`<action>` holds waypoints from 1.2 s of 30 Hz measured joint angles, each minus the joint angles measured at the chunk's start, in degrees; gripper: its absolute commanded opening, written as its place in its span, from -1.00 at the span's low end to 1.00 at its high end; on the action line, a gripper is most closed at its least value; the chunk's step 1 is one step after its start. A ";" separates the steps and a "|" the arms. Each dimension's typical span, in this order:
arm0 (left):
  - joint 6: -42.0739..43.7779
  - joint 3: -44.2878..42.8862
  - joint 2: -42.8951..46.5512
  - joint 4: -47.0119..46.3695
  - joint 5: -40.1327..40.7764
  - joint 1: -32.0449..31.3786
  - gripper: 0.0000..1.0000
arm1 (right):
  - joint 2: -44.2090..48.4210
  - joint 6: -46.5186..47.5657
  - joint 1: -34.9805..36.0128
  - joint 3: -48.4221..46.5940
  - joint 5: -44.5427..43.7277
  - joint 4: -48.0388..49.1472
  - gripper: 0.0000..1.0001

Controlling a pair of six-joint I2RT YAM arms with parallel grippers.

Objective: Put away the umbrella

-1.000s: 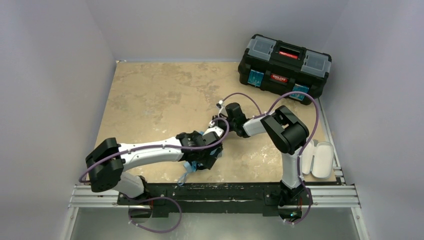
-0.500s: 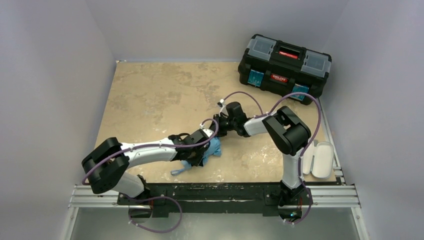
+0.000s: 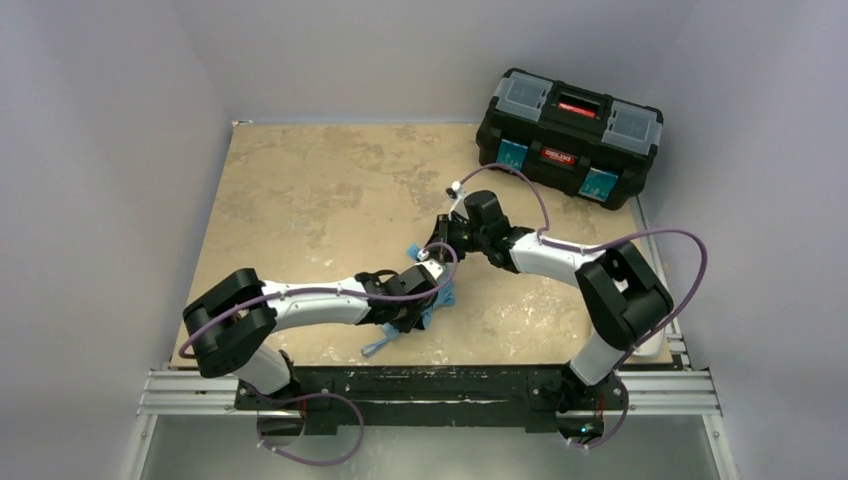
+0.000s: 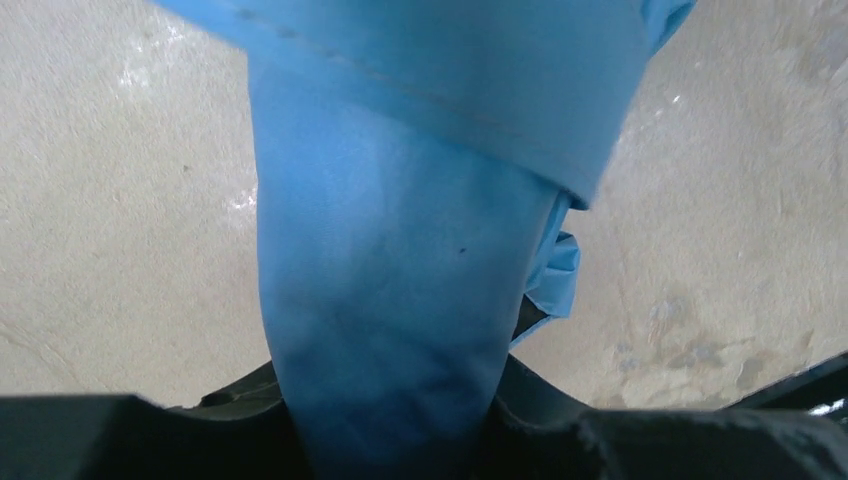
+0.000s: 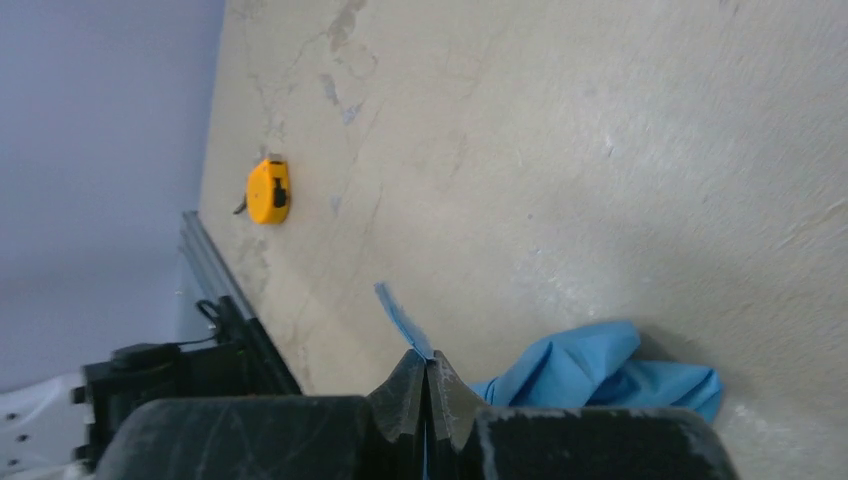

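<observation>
Two grips on, nothing stowed yet.

- The umbrella (image 3: 441,297) lies on the table (image 3: 300,190), between the two arms and nearer the front edge. The canopy is down and bunched into a loose blue bundle. I can't see it rolled tight or strapped.
- The left gripper (image 3: 415,310) is clamped round the thick part of the bundle. In its wrist view, blue fabric fills the gap between the fingers (image 4: 640,445) and touches both sides.
- The right gripper (image 5: 428,385) has its fingers pressed together on a thin blue edge of fabric, a pinch only. The rest of the cloth lies on the table just beside it.
- A blue loop (image 3: 378,346) trails toward the front edge. It is probably the strap. The shaft and handle are hidden under the fabric and the arms.

My read on progress: the collapse looks done and the tidy-up is under way, with one arm anchoring the bundle and the other pulling a fold. What's left is most of the job: smooth and wrap the canopy, fasten it, then carry it to storage.

The destination is unclear. The toolbox (image 3: 568,125) sits at the far right corner, well apart from the umbrella, with its lid down. The tape measure (image 5: 268,190) is on the table, well apart and not in the way.
</observation>
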State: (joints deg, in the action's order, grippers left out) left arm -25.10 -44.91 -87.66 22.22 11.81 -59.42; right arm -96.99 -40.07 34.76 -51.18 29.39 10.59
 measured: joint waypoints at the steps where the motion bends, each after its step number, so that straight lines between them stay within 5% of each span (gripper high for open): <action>1: -0.13 -0.42 -0.42 0.09 0.76 -0.68 -1.00 | 1.46 -0.11 0.50 -0.26 -0.04 -0.92 -1.00; 11: -5.40 -4.44 -4.31 2.99 10.88 -6.75 -1.00 | 1.62 -0.04 1.55 -5.05 1.73 -7.28 -1.00; 26: -0.50 -6.05 -7.34 5.29 22.93 -12.70 -1.00 | -4.66 -3.50 4.59 -10.73 7.63 -7.87 -1.00; 36: 1.31 -15.52 -18.47 15.89 37.55 -16.61 -1.00 | -5.46 -3.91 5.46 -17.05 6.25 -16.74 -1.00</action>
State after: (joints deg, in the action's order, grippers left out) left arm -23.79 -60.42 -106.13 38.11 49.36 -76.03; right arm -102.45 -43.99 40.23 -68.23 35.64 -6.15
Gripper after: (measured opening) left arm 0.342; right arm 0.001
